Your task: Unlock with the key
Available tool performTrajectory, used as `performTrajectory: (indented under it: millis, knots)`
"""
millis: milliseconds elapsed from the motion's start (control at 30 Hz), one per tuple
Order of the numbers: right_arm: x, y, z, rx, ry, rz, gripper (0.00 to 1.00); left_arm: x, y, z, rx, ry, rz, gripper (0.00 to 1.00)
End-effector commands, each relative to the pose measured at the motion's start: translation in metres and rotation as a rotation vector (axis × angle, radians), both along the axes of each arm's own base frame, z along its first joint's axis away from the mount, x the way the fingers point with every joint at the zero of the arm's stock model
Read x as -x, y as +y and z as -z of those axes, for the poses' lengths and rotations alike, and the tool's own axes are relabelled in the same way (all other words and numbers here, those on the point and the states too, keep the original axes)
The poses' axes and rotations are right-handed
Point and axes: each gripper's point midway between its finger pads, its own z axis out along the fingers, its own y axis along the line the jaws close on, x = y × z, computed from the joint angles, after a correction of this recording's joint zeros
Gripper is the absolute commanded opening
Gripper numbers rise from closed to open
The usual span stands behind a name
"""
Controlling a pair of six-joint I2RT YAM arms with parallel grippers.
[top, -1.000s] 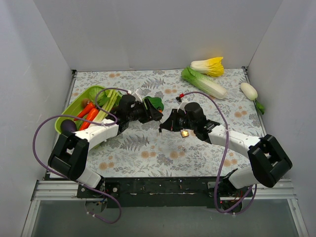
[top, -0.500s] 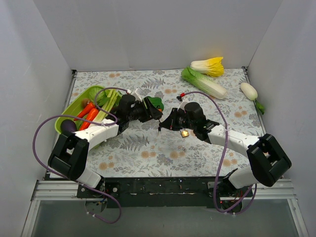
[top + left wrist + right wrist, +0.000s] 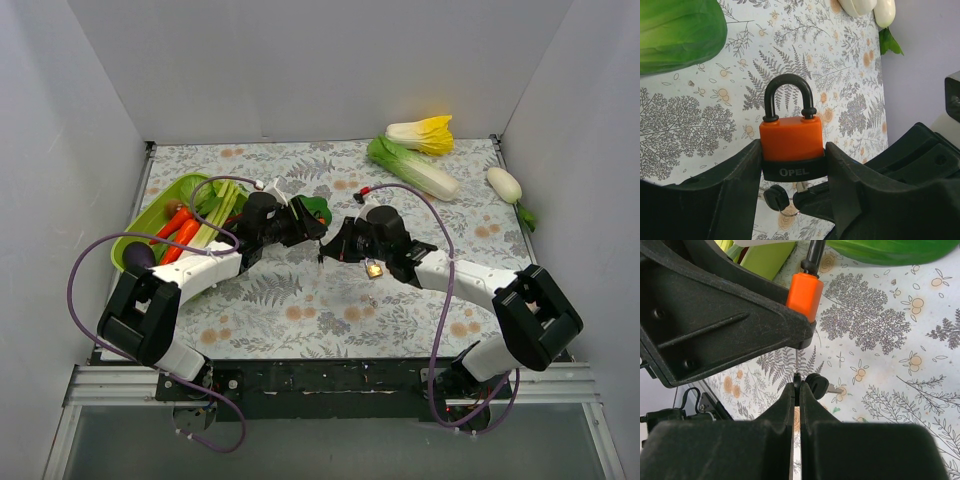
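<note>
My left gripper is shut on an orange padlock with a black base marked OPEL. Its black shackle is closed and points away from the wrist. My right gripper is shut on a key. The thin blade points up at the underside of the padlock, touching or just entering it. A second black-headed key hangs beside it on a ring, and also shows in the left wrist view. In the top view the two grippers meet above the middle of the table.
A green tray with carrots, celery and an eggplant stands at the left. A green bell pepper lies just behind the grippers. Two cabbages and a white radish lie at the back right. A small brass object sits under my right arm.
My right gripper has moved left and closer to the left gripper, bringing the key up to the padlock's underside. The left arm has barely moved.
</note>
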Motion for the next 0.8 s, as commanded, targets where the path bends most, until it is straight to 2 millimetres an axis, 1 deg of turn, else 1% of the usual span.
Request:
performTrajectory:
  millis: [0,133,333,667,767]
  knots:
    - [-0.037,0.009,-0.056,-0.072,-0.181,0.081,0.01,0.019,-0.016,-0.019,0.032,-0.028,0.095,0.0]
    - [-0.042,0.009,-0.062,-0.061,-0.211,0.092,0.01,0.021,-0.018,-0.017,0.027,-0.024,0.102,0.0]
    - [-0.049,0.005,-0.063,-0.037,-0.235,0.121,0.01,0.023,-0.021,-0.016,0.026,-0.024,0.114,0.0]
    - [-0.057,0.011,-0.073,-0.045,-0.295,0.119,0.01,0.026,-0.025,-0.017,0.033,-0.019,0.133,0.0]
    - [-0.056,0.011,-0.074,-0.043,-0.311,0.113,0.01,0.027,-0.026,-0.017,0.037,-0.014,0.142,0.0]
